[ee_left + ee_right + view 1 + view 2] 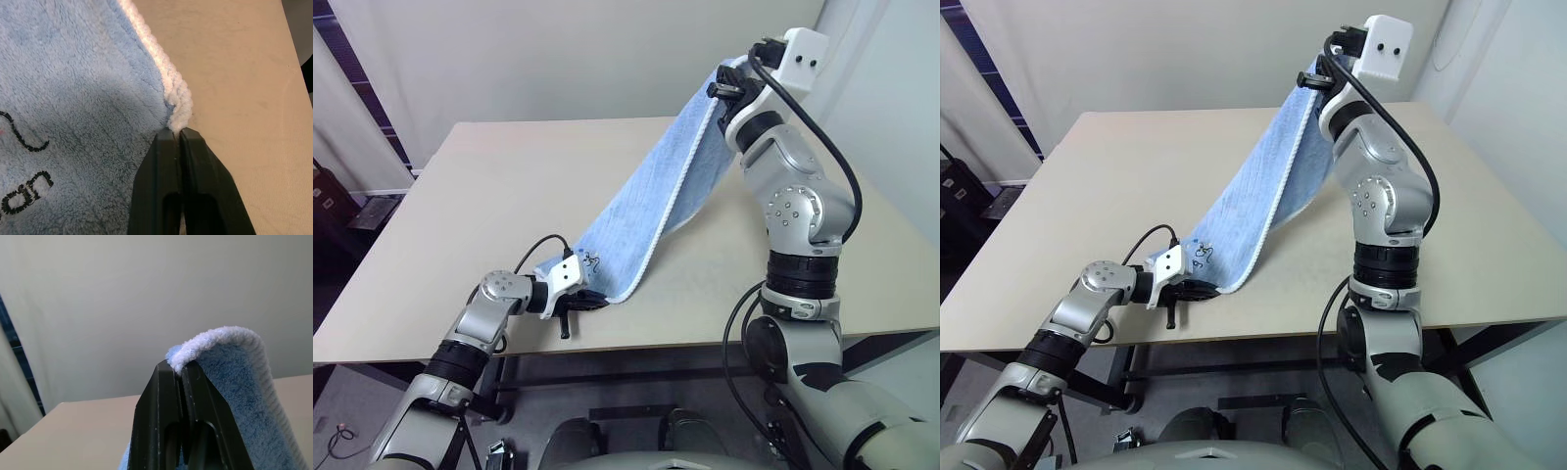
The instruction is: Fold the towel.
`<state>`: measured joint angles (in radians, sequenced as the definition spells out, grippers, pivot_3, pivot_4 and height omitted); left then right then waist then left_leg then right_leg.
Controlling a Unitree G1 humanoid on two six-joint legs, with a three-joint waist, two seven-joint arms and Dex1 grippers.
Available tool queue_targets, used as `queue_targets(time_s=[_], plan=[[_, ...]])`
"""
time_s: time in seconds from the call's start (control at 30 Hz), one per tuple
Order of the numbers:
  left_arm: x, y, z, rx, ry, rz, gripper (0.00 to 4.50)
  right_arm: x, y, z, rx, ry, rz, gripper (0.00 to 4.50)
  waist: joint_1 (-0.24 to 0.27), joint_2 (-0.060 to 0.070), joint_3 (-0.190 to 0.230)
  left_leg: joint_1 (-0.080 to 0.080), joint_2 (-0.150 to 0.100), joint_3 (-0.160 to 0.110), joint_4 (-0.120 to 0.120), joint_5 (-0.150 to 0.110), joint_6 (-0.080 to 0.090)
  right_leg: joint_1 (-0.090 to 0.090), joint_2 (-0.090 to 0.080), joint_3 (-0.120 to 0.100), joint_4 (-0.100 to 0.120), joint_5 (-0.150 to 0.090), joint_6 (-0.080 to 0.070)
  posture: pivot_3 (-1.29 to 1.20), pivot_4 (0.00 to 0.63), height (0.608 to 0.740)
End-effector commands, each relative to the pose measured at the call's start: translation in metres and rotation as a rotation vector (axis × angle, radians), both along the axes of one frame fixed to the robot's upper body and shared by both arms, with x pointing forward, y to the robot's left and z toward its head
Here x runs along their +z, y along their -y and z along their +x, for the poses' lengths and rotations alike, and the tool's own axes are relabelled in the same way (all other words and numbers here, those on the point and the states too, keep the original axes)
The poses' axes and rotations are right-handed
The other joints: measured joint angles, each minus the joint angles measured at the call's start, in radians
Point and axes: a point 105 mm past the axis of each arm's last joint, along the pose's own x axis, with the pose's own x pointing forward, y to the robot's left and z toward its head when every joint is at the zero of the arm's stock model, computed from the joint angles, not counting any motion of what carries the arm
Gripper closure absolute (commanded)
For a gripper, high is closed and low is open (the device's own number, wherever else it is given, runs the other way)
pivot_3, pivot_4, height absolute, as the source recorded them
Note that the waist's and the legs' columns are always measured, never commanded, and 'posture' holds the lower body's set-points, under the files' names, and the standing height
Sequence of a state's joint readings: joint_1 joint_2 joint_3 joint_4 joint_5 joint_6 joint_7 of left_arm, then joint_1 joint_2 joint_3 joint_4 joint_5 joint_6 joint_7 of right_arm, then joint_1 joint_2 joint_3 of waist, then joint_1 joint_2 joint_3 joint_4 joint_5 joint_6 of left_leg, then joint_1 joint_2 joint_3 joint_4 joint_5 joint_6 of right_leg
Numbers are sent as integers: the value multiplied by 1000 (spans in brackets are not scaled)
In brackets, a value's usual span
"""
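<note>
While one light blue towel (651,196) hangs stretched between two end effectors over beige desk (470,206), right end effector (729,86) holds top corner high, left end effector (590,299) low at desk's near edge.
Left wrist view: fingers (195,171) clamped on white edging (178,105), dark embroidery (24,196) beside.
Right wrist view: fingers (156,421) pinched shut on corner edging.

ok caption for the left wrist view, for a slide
Left gripper shut on the white edging of the blue towel, low over the table.
</note>
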<state>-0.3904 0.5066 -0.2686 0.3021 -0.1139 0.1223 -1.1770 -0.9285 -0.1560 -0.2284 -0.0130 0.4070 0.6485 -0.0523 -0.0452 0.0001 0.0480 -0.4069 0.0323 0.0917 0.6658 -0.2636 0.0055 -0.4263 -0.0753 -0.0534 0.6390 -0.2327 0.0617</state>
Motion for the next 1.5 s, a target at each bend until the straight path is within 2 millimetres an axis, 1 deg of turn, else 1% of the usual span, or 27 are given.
queue_targets(time_s=[0.03,0.07,0.13,0.17,0.23,0.27,0.33,0.4,0.43,0.5,0.53,0.6,0.7,0.8,0.9,1.0,1.03,1.1,1.17,1.23,1.3,1.37,1.5], plan=[[-20,-9,-8,14,-78,54,4474,12,6,-3,-18,47,6,4500,0,0,0,0,0,0,0,0,0,0,0,0,0,0,0,0,0,740],[-16,-9,-4,33,-79,26,4474,12,6,-3,-19,46,6,4500,0,0,0,0,0,0,0,0,0,0,0,0,0,0,0,0,0,740],[10,-10,12,101,-67,-95,4474,11,9,-2,-28,45,5,4500,0,0,0,0,0,0,0,0,0,0,0,0,0,0,0,0,0,740],[29,-13,23,150,-58,-180,4474,10,13,-2,-38,43,6,4500,0,0,0,0,0,0,0,0,0,0,0,0,0,0,0,0,0,740],[61,-21,38,214,-67,-327,4474,8,21,0,-57,36,8,4500,1,-1,1,-1,0,0,1,0,0,0,0,0,0,0,0,0,0,740],[80,-27,44,233,-73,-400,4474,6,25,1,-68,30,10,4500,2,-2,1,-1,0,-1,1,0,0,-1,0,0,0,0,0,0,0,740],[109,-42,55,265,-62,-498,4474,4,34,3,-87,16,15,4500,2,-2,1,-2,0,-1,1,0,0,-1,0,-1,0,0,0,0,0,740],[130,-57,68,312,-28,-563,4474,1,40,5,-100,1,16,4500,1,-2,1,-2,-1,-1,1,0,0,-1,0,-1,-1,0,1,0,0,740],[143,-65,77,352,-1,-600,4474,0,43,6,-104,-5,16,4500,0,-1,1,-2,-1,-1,1,0,0,0,0,-1,-2,0,1,0,0,740],[175,-86,102,477,85,-704,4474,-4,50,9,-116,-25,9,4500,1,-1,1,-2,-1,-1,-1,0,0,0,0,-1,-4,0,1,0,0,740],[186,-94,112,534,115,-746,4474,-6,52,11,-120,-34,7,4500,1,-2,1,-2,-1,-1,-1,0,0,0,1,-1,-4,0,1,0,0,740],[198,-103,125,615,153,-785,4474,-10,56,13,-125,-48,12,4500,0,-2,1,-3,-1,-2,-1,0,0,0,1,-1,-4,0,1,0,0,740],[209,-113,141,746,212,-798,4474,-15,62,18,-128,-73,36,4500,1,-2,1,-3,-1,-2,-2,0,1,0,1,-1,-5,0,1,0,0,740],[217,-114,152,833,250,-805,4474,-18,67,23,-134,-91,52,4500,1,-2,1,-3,-1,-1,-3,0,1,0,1,-1,-6,0,2,0,0,740],[230,-112,160,904,290,-822,4474,-12,66,28,-121,-87,66,4500,1,-3,2,-3,-1,-1,-3,0,1,0,1,-2,-6,0,2,0,0,740],[255,-118,164,1003,380,-898,4474,12,66,34,-93,-43,109,4500,1,-3,3,-3,-1,-1,-3,0,1,-1,1,-2,-6,1,2,0,0,740],[261,-119,164,1018,401,-919,4474,18,66,36,-81,-35,129,4500,1,-3,4,-4,-1,-1,-3,0,1,-1,1,-2,-6,1,2,0,0,740],[263,-116,163,994,455,-884,4474,19,68,37,-52,-47,170,4500,1,-3,4,-4,-1,-1,-4,-1,1,-1,1,-2,-7,1,3,0,0,740],[254,-106,160,902,469,-808,4474,10,70,34,-25,-80,197,4500,1,-4,3,-3,-1,-1,-5,-1,1,-1,1,-2,-7,1,3,0,0,740],[244,-100,156,804,431,-797,4474,-5,73,30,-15,-110,183,4500,2,-4,3,-3,-1,0,-5,-1,1,0,2,-2,-7,1,3,0,0,740],[226,-95,146,674,363,-780,4474,-33,81,25,-27,-189,188,4500,1,-4,3,-3,-1,0,-5,-1,1,0,2,-2,-7,1,3,0,0,740],[208,-96,139,612,326,-738,4474,-57,91,14,-43,-253,212,4500,0,-4,3,-4,-1,2,-4,-1,1,0,1,-2,-7,1,3,0,0,740],[181,-97,121,475,234,-668,4474,-83,112,-15,-87,-310,208,4500,1,-3,4,-5,-1,0,-4,-1,1,-2,1,-2,-6,1,3,0,0,740]])
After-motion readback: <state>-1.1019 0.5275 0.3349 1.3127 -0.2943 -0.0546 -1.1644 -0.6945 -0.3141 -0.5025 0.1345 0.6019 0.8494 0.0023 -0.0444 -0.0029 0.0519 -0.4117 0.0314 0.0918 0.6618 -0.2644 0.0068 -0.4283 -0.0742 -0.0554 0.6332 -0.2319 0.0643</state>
